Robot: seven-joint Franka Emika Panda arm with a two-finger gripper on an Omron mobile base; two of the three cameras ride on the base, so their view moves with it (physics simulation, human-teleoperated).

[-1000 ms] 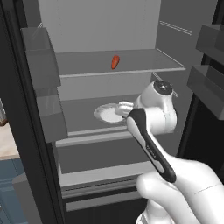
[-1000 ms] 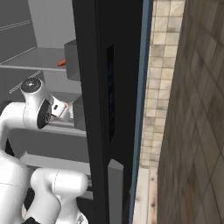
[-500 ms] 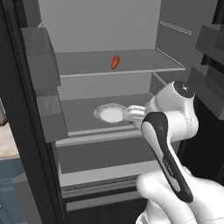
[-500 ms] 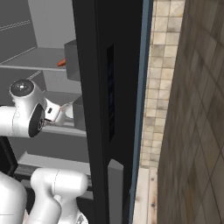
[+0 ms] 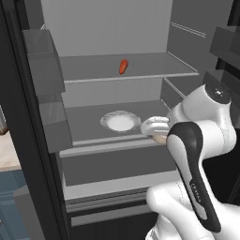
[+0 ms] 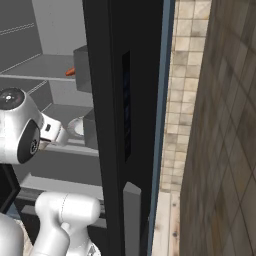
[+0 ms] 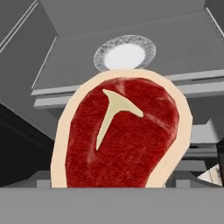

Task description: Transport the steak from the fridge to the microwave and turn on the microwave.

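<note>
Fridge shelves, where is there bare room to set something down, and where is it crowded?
In the fridge, the upper shelf is bare either side of the orange-red item. The middle shelf is free left of the white plate; its right front is crowded by the end effector holding the steak.

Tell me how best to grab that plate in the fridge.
Pinch the plate at its near rim, coming in from the open front: it lies flat, with a shelf overhead. The pincer seems full with the steak, so empty it first.
</note>
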